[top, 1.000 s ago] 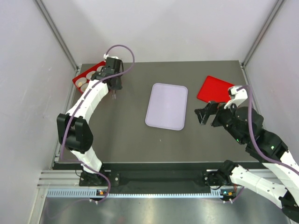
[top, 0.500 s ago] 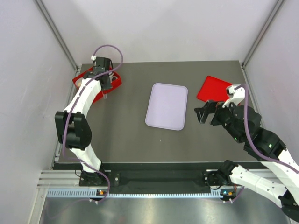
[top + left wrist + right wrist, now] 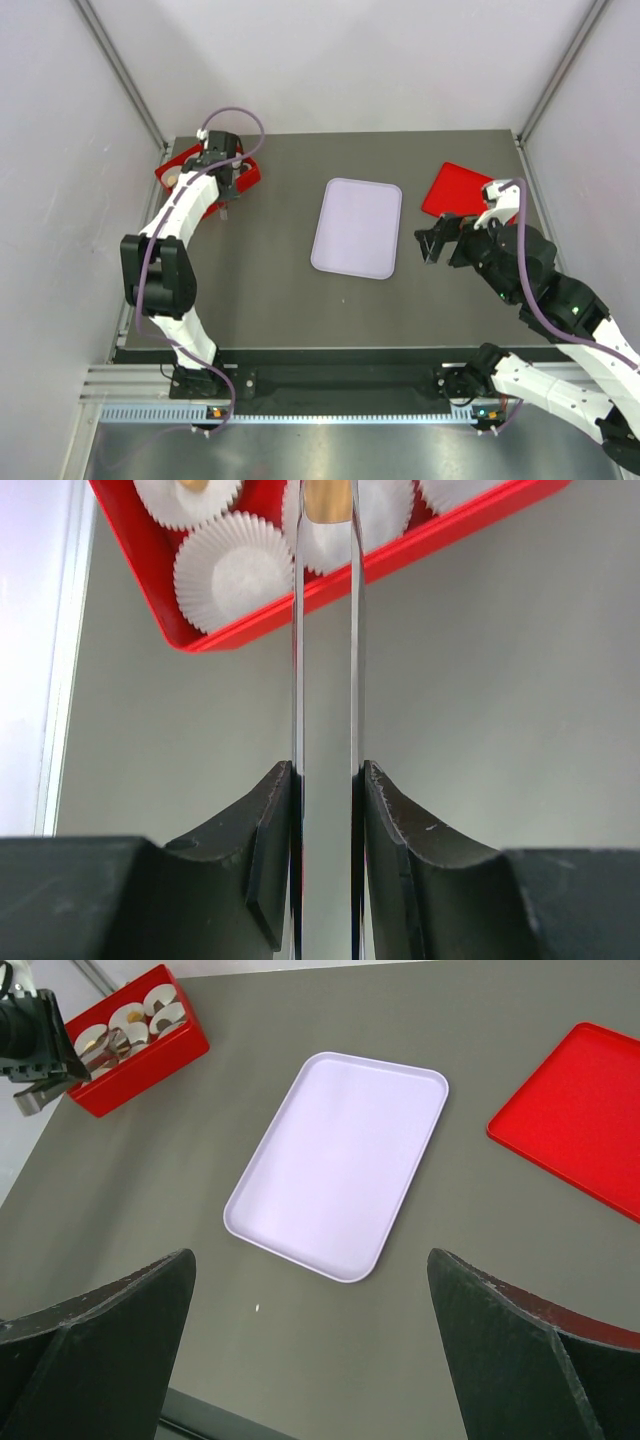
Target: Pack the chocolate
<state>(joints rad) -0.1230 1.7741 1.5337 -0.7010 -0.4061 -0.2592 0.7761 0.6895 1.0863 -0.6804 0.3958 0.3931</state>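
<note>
Left arm has swung toward the far-left corner in the last second. It was over bare table just right of the red plastic box [image 3: 430,542] and is now above the box itself.

Left gripper [image 3: 325,780] is clenched on thin metal tweezers [image 3: 298,680], whose blades reach out over the box's near wall. The tips sit either side of a golden caramel chocolate [image 3: 325,495] lying in a white fluted paper cup [image 3: 235,575]. Cannot tell whether they still pinch it.

Right gripper [image 3: 440,243] has not moved. Its jaws are spread wide and hold nothing, just right of the lavender rectangular tray [image 3: 357,227], with the flat red lid [image 3: 455,190] beyond.

No chocolate on the tray. Judgement: a chocolate is being placed in its cup and packing is well along.
</note>
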